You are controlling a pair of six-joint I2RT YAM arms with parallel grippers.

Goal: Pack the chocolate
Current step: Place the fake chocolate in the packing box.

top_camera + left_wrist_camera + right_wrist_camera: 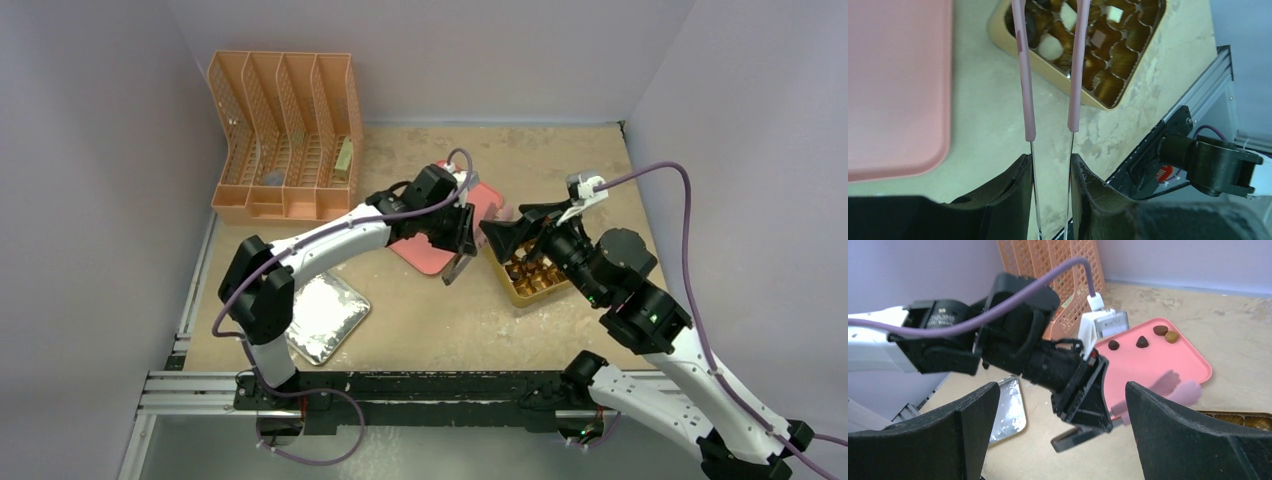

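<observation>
1. The left jaws (1049, 165) are pressed on the bare steel shanks of the tweezers (1026, 75). The tweezers' pink-sleeved arms stand slightly apart. Their tips run off the top of the left wrist view and are blurred in the right wrist view, so I cannot tell whether they carry a piece.
2. The right jaws (1062, 390) are spread wide and hold nothing. They hang beside the box (1098, 103) and face the left arm.
3. Most of the chocolate (1050, 46) sits in the box's cells, brown with a few cream pieces. Four loose pieces (1142, 342) lie on the tray (898, 75), bunched toward its far edge.
4. The tweezers' long axis runs from the left jaws straight toward the box, with the tray off to one side. The four loose pieces therefore lie away from the tips, across the tray.
5. The left arm reaches over the tray and holds the tool, so it is the nearer one. The next pick probably needs the tips swung away from the box to the tray's far edge. They would then have to come down around one small rounded piece, which could easily slip.
</observation>
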